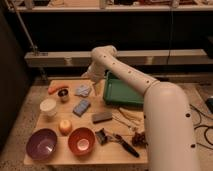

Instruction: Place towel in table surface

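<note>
Lumpy pale towel (83, 90) lies by gripper (91, 76), jaws apart.

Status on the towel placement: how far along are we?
Not begun, by the look of it: the small pale grey-blue lumpy towel lies on the light tan wooden tabletop, near its far edge. In hand: nothing; the gripper hangs open just above the towel, with no cloth in it. Left: reaching down to the towel, grasping it and placing it.
</note>
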### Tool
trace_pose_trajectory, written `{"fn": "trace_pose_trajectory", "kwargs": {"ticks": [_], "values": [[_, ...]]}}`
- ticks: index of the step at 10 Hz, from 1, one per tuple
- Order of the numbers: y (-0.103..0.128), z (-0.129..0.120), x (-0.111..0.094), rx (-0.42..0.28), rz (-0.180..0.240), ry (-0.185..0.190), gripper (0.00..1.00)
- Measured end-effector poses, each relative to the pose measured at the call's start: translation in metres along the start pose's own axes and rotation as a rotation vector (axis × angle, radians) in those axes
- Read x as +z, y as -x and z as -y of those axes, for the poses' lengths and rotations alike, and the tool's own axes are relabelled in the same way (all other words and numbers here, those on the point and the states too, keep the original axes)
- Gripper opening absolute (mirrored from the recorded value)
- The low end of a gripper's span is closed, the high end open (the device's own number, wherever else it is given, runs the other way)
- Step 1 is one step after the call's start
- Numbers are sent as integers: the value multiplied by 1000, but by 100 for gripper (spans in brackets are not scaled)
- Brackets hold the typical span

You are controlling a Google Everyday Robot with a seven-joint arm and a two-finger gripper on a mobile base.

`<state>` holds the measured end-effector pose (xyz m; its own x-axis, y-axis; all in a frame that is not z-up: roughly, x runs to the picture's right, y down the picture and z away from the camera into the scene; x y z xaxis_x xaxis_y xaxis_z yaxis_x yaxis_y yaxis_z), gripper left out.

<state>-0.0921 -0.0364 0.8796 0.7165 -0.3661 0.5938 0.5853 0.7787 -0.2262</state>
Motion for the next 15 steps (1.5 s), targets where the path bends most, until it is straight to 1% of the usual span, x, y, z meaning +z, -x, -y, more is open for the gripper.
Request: {"fn": "trace_pose_trajectory", "kwargs": {"ticks": [1,2,5,7,8,11,15], "values": [[-3,3,4,0,0,-4,80],[-14,13,14,2,7,-8,80],[-29,33,37,-8,31,10,80],[-36,37,49,-10,47,25,80],[-36,38,54,-11,52,32,80],[-28,44,71,-36,65,53,80],[-19,43,87,-75,57,84,80]]}}
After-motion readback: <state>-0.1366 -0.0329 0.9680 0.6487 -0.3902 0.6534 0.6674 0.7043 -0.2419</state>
